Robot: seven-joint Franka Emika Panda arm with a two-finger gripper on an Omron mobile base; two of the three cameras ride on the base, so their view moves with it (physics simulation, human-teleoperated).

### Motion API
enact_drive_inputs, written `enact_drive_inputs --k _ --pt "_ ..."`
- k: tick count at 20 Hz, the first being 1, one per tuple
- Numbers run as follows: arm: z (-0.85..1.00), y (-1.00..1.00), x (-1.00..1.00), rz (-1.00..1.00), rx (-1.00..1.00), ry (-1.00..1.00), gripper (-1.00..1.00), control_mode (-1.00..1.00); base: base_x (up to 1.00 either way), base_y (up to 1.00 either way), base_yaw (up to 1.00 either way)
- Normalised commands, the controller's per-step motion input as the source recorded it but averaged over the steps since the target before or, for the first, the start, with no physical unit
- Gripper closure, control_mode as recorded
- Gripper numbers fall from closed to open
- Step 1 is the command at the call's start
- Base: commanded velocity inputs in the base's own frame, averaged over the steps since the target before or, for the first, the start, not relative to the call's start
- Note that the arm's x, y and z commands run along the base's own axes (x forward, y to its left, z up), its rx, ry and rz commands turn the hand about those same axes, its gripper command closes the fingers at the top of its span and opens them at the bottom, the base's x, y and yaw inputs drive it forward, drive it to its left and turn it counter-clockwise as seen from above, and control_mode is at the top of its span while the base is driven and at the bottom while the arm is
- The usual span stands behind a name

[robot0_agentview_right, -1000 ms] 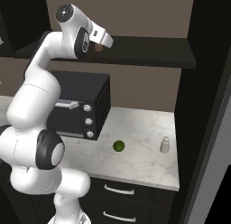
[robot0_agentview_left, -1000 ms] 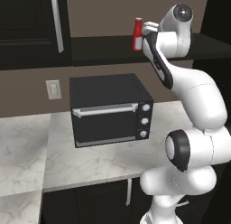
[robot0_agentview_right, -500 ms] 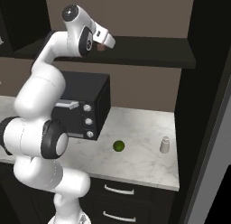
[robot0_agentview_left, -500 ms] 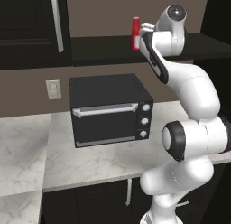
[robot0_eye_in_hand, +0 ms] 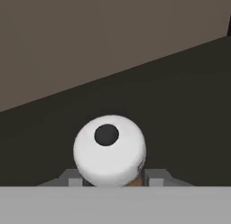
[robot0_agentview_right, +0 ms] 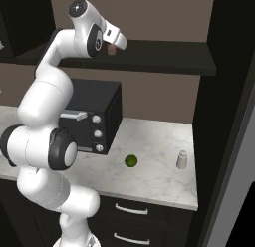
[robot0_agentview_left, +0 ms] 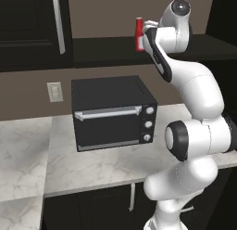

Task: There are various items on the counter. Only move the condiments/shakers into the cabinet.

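My gripper (robot0_agentview_left: 144, 33) is beside the red squeeze bottle (robot0_agentview_left: 139, 35) at the front of the cabinet's open shelf recess (robot0_agentview_left: 102, 49). In the hand view the brown shaker's white top (robot0_eye_in_hand: 109, 148) with its dark spot sits between my fingertips (robot0_eye_in_hand: 72, 177), over the dark shelf (robot0_eye_in_hand: 180, 105). From the right my gripper (robot0_agentview_right: 114, 44) hangs at the shelf edge (robot0_agentview_right: 164, 57). The white shaker (robot0_agentview_right: 182, 160) stands on the counter (robot0_agentview_right: 159, 136) at the right, and the green lime (robot0_agentview_right: 131, 161) lies to its left. The brown wooden shaker is between my fingers.
A black toaster oven (robot0_agentview_left: 113, 113) with a silver handle stands on the counter (robot0_agentview_left: 92, 164) under the shelf. A wall outlet (robot0_agentview_left: 54, 91) is on the backsplash. A tall dark panel (robot0_agentview_right: 224, 116) bounds the counter on the right.
The hand with the brown shaker has shifted only slightly at shelf height, while the upper arm has swung more upright. The things on the counter have not moved.
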Motion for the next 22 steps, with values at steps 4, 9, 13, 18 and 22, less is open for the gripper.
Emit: enact_drive_inputs --k 4,9,13,18,22 --pt "0.00 0.00 0.01 0.00 0.00 0.00 -1.00 -1.00 0.00 0.00 0.00" --pt "0.04 0.00 0.02 0.00 0.00 -0.01 -1.00 -1.00 0.00 0.00 0.00" --pt "0.29 0.00 0.00 0.00 -0.02 -0.25 -1.00 -1.00 0.00 0.00 0.00" --pt "0.26 0.00 0.06 0.00 -0.07 -0.36 -1.00 -1.00 0.00 0.00 0.00" --pt "0.27 0.00 -0.16 0.00 -0.02 -0.27 -1.00 -1.00 0.00 0.00 0.00"
